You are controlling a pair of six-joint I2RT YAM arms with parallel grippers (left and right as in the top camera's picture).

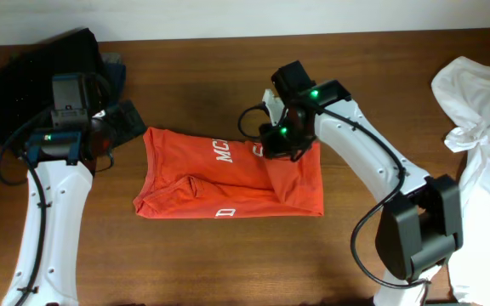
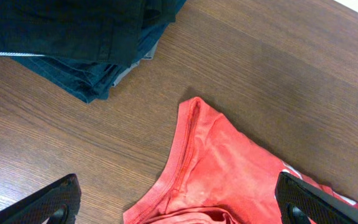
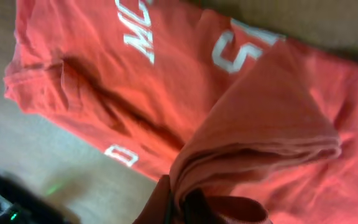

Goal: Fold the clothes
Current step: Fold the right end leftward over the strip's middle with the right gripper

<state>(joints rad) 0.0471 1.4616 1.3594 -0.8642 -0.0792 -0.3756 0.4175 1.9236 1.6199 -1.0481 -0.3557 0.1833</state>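
Gripping a bunched fold of the red-orange T-shirt [image 1: 219, 183], the right end effector [image 1: 270, 146] is clamped on cloth raised from the garment's right part. The rest of the shirt lies flat in the middle of the bench [image 1: 228, 272]. The left end effector [image 2: 179, 208] hangs with its fingers wide apart above the shirt's left corner, touching nothing. With nothing pinning that side, carrying the fold across may drag the whole shirt rather than crease it. The pinch also gathers several layers, so 1 could slip free and skew the fold.
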